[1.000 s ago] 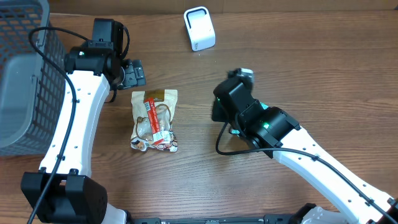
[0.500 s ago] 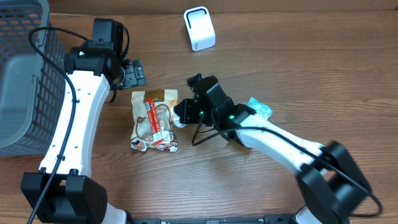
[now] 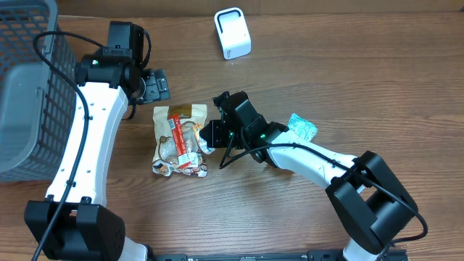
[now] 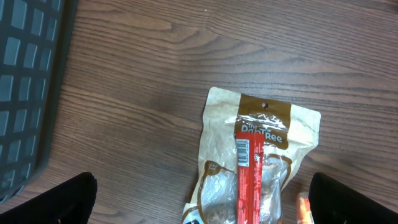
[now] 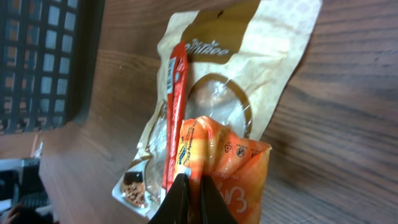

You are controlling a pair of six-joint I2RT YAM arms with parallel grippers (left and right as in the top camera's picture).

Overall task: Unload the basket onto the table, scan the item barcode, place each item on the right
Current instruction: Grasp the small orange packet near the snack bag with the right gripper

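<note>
**Right arm swings left with packet in its grip**

The right tool (image 5: 189, 180) is clamped tight on an orange packet (image 5: 217, 162), now hanging just over the brown snack bag (image 3: 180, 141) on the counter (image 3: 362, 72). A second ago this arm sat well to the right; its sweep has uncovered a teal packet (image 3: 302, 127). Beyond the bag, the left tool (image 4: 202, 180) hovers spread wide, holding nothing. Farthest off stands the white scanner (image 3: 233, 33). The move looks sideways rather than toward it, so the barcode likely has yet to be presented.
</note>
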